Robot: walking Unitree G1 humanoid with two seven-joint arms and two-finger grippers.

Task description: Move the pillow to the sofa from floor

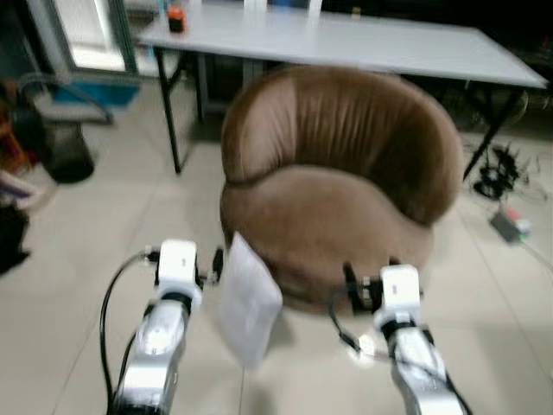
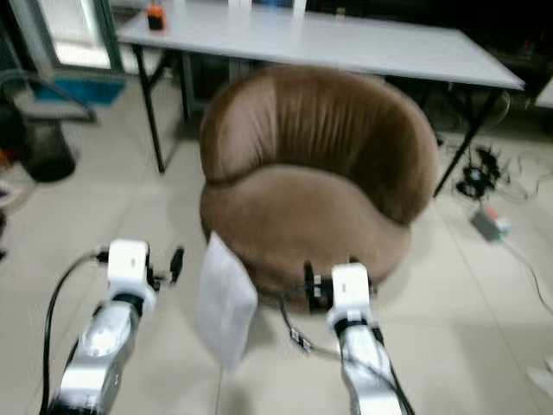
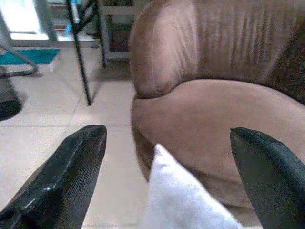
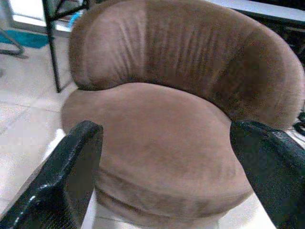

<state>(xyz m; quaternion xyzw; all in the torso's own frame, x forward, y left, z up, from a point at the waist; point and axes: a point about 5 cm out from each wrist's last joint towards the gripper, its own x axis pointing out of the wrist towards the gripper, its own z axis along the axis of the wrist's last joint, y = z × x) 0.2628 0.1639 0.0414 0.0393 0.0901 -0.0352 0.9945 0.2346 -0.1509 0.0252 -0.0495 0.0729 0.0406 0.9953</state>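
A white pillow (image 1: pixel 249 303) stands on edge on the tiled floor, leaning against the front left of a round brown sofa chair (image 1: pixel 337 173). My left gripper (image 1: pixel 183 252) is held low just left of the pillow, open, and the pillow's corner (image 3: pixel 181 200) sits beyond its fingers (image 3: pixel 71 167), apart from them. My right gripper (image 1: pixel 373 272) is open in front of the sofa's right front edge, right of the pillow. Its fingers (image 4: pixel 66 171) frame the seat cushion (image 4: pixel 157 138) and hold nothing.
A long grey folding table (image 1: pixel 346 43) stands behind the sofa, with black legs (image 1: pixel 173 121) and an orange object (image 1: pixel 175 17) on top. A black bin (image 1: pixel 65 151) is at the left. Cables and a power strip (image 1: pixel 508 223) lie on the floor at the right.
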